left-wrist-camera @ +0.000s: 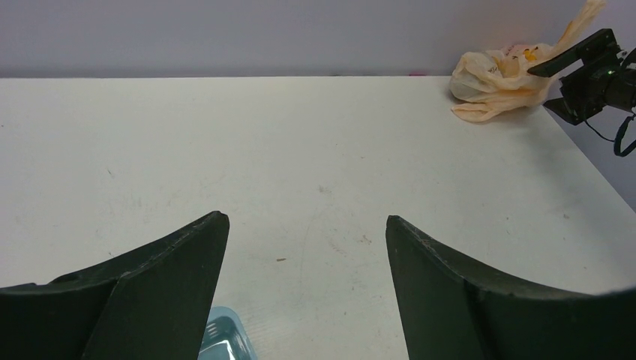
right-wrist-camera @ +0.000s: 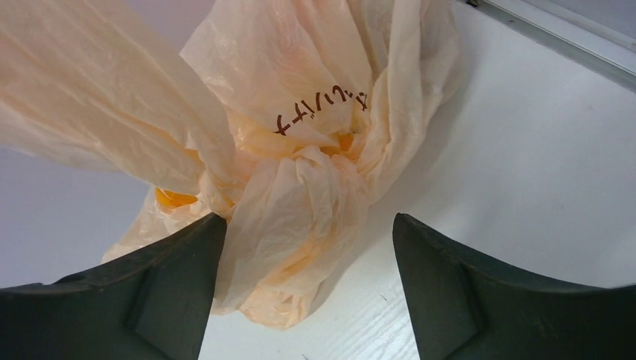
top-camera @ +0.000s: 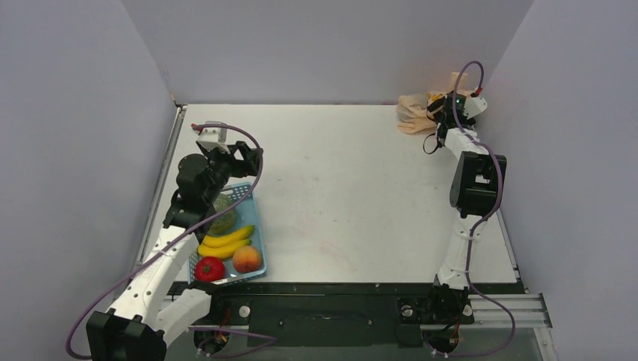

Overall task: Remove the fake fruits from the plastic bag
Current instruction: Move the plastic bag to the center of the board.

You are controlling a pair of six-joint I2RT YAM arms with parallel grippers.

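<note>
The pale peach plastic bag [top-camera: 417, 111] lies crumpled in the far right corner of the table; it also shows in the left wrist view [left-wrist-camera: 496, 80]. In the right wrist view the bag [right-wrist-camera: 300, 157] is knotted and fills the frame, and part of it lies between the fingers. The fake fruits are in the blue basket; only yellow-orange patches [right-wrist-camera: 174, 198] show on the bag. My right gripper [right-wrist-camera: 307, 225] is open right at the bag, its fingers either side of the lower folds. My left gripper [left-wrist-camera: 304, 225] is open and empty, held above the table's left side.
A blue mesh basket [top-camera: 257, 242] at the near left holds a green melon [top-camera: 223, 216], yellow bananas [top-camera: 224, 242], a red tomato-like fruit [top-camera: 210, 268] and a peach [top-camera: 246, 259]. Grey walls close in the table on three sides; the bag sits against the far wall.
</note>
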